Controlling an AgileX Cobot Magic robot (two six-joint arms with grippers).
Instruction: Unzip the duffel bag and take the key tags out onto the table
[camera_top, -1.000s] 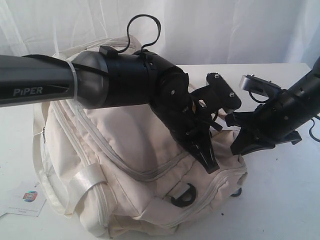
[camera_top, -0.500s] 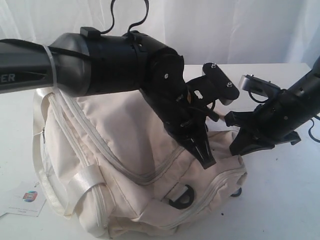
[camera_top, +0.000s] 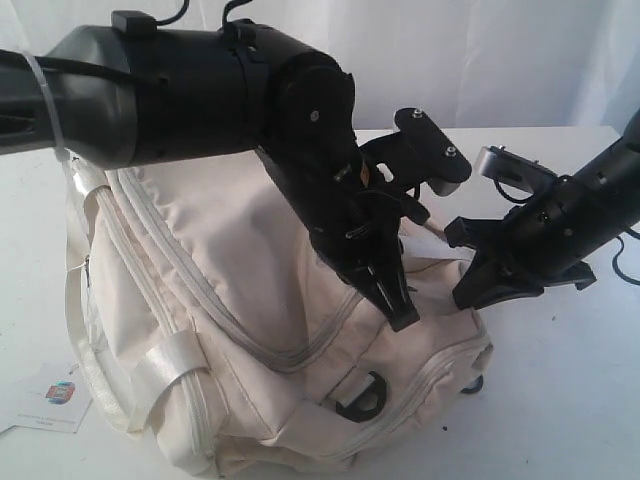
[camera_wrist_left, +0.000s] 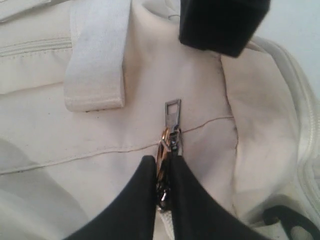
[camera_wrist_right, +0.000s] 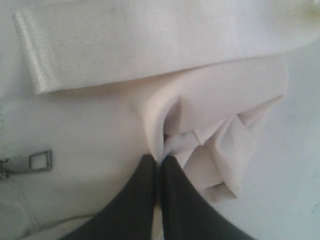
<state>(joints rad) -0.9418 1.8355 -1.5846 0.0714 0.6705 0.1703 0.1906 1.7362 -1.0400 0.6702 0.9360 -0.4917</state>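
On the table, at the centre of your exterior view: one duffel bag, cream-white, slumped on its side, with pale zip tracks curving across the upper panel, a black D-ring on the near face and a shiny white strap looped over the near-left corner. Near that corner, flat on the tabletop and apart from the bag: one small white card with a coloured logo. Left gripper: reaching down onto the right-hand end of the bag, jaws pressed together on the zipper pull. Your left wrist view shows the metal tab standing out beyond the fingertips, with a brass-coloured ring caught between them; whether the pads grip the ring or the slider body is hard to tell. Right gripper: just beside the left one at the same end of the bag, jaws closed tight, pinching a raised fold of the bag's cloth. Your right wrist view shows creases fanning out from the pinch, a broad webbing band lying across the cloth beyond the fold, and the metal tab near the fingers but clear of them.
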